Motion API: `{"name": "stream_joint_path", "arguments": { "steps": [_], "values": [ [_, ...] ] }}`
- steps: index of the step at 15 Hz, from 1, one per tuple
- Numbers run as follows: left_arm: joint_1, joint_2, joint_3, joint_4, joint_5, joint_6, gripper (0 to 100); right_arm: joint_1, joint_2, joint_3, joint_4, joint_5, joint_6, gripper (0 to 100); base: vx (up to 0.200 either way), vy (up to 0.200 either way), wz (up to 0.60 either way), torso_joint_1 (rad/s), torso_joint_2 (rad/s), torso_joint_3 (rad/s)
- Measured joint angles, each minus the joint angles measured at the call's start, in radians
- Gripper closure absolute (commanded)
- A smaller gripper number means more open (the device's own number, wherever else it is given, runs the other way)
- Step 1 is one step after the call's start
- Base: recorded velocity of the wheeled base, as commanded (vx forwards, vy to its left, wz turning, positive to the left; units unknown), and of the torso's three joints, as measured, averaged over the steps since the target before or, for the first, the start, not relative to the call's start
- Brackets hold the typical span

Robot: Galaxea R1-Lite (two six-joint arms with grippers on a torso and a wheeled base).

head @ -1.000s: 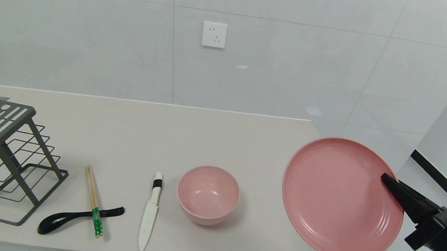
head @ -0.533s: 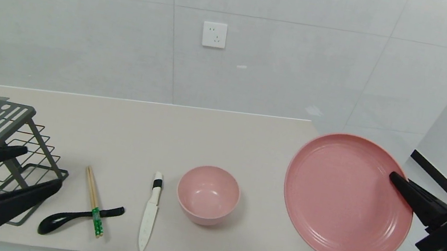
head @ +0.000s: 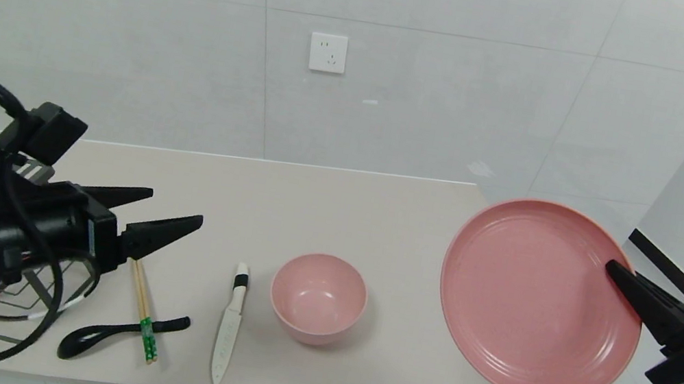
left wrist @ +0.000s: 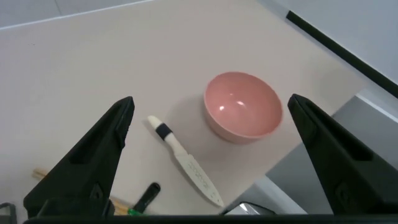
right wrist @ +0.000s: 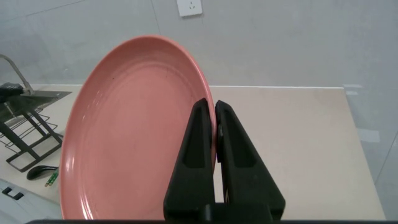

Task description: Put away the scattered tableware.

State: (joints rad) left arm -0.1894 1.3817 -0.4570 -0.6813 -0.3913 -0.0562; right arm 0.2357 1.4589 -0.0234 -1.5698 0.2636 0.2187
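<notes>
The left end effector (head: 176,206) hangs with its fingers apart; chopsticks (head: 142,304) and a spoon (head: 102,336) lie on the table (head: 326,203) beneath it, with a knife (head: 229,326) and bowl (head: 317,296) to its right. The right end effector (head: 611,265) is clamped on the tilted plate's (head: 532,300) rim

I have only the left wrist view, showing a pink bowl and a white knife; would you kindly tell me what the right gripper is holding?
Observer: The right gripper is shut on the rim of a large round pink plate, held tilted over the beige counter at its right end.
Operator: Where is the rack?
Observer: The dark grey wire rack stands at the counter's left end.
</notes>
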Motion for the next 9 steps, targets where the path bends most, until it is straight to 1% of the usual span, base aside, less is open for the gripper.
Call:
{"name": "stream_joint_path", "arguments": {
  "steps": [1, 2, 4, 6, 9],
  "values": [
    [-0.002, 0.041, -0.028, 0.001, 0.006, -0.007, 0, 0.0, 0.0, 0.0, 0.0, 0.0, 0.0, 100, 0.0, 0.0, 0.0, 0.0, 0.0, 0.0],
    [-0.005, 0.074, -0.05, -0.003, 0.006, -0.024, 0, 0.0, 0.0, 0.0, 0.0, 0.0, 0.0, 100, 0.0, 0.0, 0.0, 0.0, 0.0, 0.0],
    [-0.009, 0.144, -0.107, -0.014, 0.004, -0.092, 0, 0.0, 0.0, -0.001, 0.0, 0.0, -0.001, 100, 0.0, 0.0, 0.0, 0.0, 0.0, 0.0],
    [-0.012, 0.199, -0.134, -0.014, 0.008, -0.103, 0, 0.0, 0.0, 0.0, 0.0, 0.0, -0.001, 100, 0.0, 0.0, 0.0, 0.0, 0.0, 0.0],
    [-0.03, 0.284, -0.154, -0.018, 0.014, -0.104, 0, 0.0, 0.002, 0.0, 0.0, 0.0, -0.001, 100, 0.0, 0.0, 0.0, 0.0, 0.0, 0.0]
  ]
}}
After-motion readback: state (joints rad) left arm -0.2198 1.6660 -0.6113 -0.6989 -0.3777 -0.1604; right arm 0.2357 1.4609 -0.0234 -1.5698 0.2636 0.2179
